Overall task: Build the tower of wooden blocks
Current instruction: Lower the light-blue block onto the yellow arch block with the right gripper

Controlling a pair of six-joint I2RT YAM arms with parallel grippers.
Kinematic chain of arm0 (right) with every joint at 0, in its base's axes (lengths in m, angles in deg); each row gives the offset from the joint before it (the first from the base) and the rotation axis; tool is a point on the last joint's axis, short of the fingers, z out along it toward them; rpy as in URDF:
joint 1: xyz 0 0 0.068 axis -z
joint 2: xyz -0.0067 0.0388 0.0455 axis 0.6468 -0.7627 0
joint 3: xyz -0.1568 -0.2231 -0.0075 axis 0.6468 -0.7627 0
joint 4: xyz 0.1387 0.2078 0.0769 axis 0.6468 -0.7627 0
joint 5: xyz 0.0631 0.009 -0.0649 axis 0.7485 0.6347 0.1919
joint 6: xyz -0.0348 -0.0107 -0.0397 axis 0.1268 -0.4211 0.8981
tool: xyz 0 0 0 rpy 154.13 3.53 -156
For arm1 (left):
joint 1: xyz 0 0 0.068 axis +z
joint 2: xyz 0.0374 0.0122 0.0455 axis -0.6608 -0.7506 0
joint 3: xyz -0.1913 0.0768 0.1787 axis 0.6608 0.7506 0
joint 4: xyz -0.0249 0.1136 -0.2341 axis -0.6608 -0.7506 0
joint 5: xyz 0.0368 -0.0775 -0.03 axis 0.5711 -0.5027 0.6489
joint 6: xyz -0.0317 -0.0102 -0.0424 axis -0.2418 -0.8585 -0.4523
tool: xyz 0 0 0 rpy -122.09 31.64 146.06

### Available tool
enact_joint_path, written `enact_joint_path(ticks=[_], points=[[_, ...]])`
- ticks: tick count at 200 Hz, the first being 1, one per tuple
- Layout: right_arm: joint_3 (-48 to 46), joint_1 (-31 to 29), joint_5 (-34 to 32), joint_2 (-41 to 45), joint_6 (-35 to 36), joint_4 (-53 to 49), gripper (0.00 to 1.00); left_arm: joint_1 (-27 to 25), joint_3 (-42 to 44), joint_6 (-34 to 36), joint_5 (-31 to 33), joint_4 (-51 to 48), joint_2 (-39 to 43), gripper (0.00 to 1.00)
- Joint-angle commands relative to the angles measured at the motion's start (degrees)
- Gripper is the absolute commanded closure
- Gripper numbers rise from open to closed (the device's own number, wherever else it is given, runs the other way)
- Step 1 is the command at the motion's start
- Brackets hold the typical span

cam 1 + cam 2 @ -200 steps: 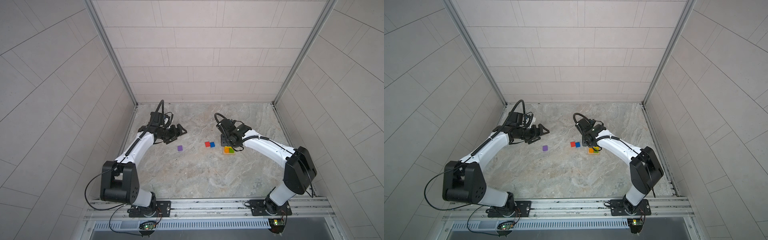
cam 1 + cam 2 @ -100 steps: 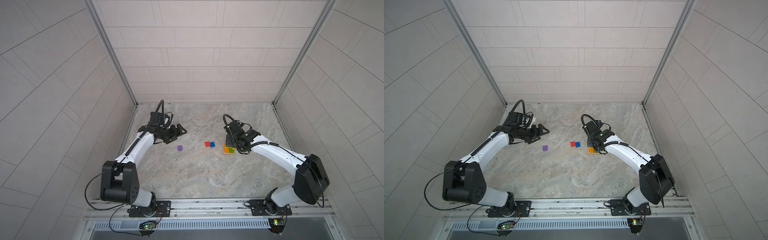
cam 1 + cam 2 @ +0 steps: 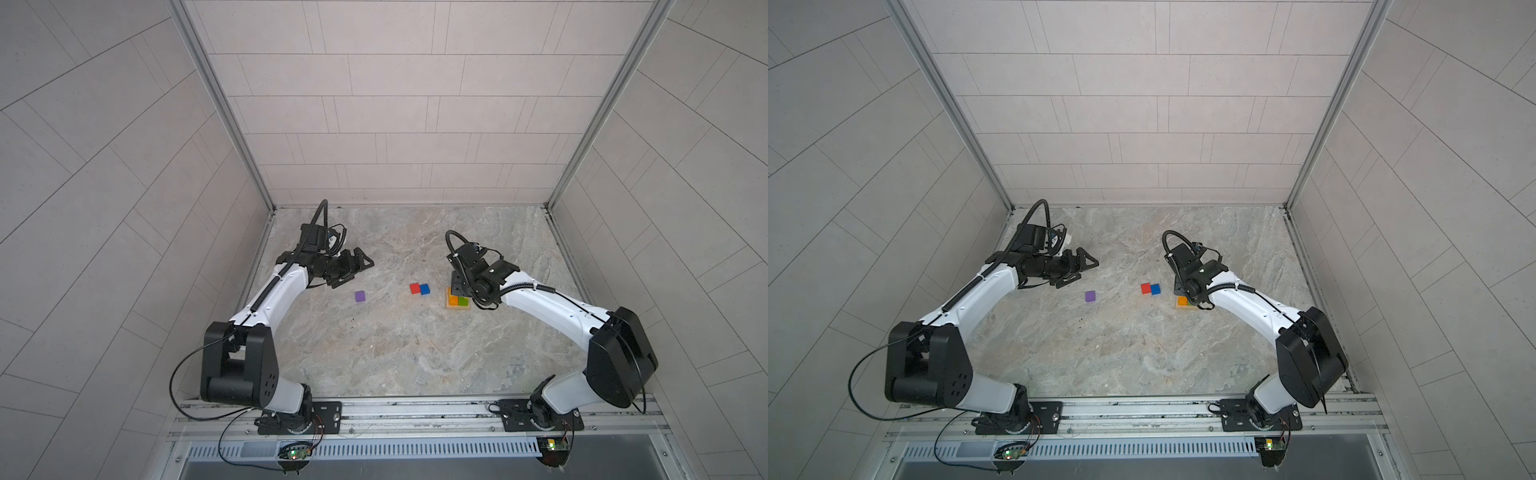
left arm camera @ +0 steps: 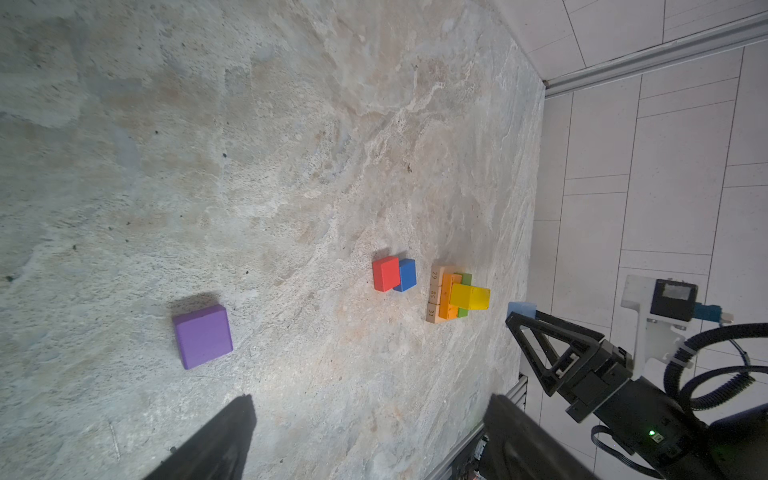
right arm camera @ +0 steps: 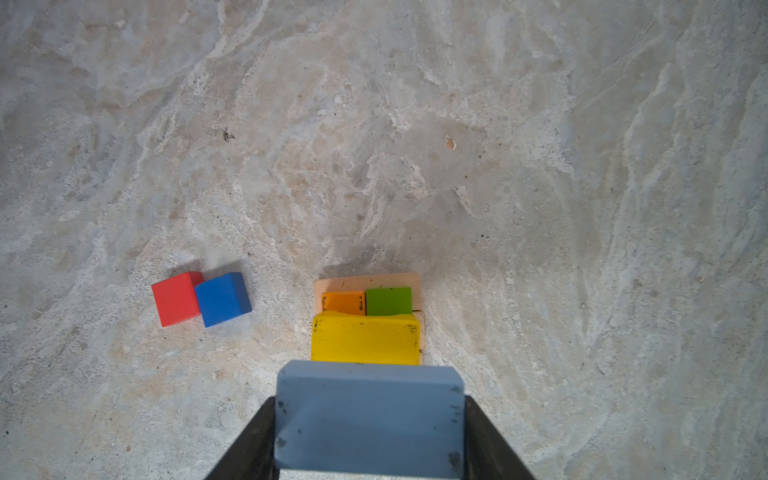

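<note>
Left arm [image 3: 282, 291] low, elbow bent, reaching forward. Left gripper [image 3: 353, 272] jaws wide apart, empty, aimed mid-table. Right arm [image 3: 548, 307] extended, wrist pitched down. Right gripper [image 5: 370, 405] clamped on light-blue brick [image 5: 370, 428].

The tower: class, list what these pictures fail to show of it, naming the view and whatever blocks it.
- Both top views: the right arm covers part of the tower; its layers are too small to count.
- Right wrist view: the light-blue brick, gripped between the fingers, hides the tower's part behind it; the picture's edge cuts the brick off.
- Left wrist view: a finger of the right arm hides most of that brick.
</note>
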Motion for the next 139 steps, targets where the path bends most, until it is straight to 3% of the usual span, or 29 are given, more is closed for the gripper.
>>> enact_joint_path(ticks=[1,139], points=[[-0.3,0.1,-0.8,-0.9,-1.5,0.1,0.64,-0.3,0.3,0.2,-0.2,0.3,0.6,0.07],[-1.0,0.0,-0.7,-5.2,-2.0,2.7,0.65,-0.2,0.3,0.4,0.0,0.3,0.6,0.06]])
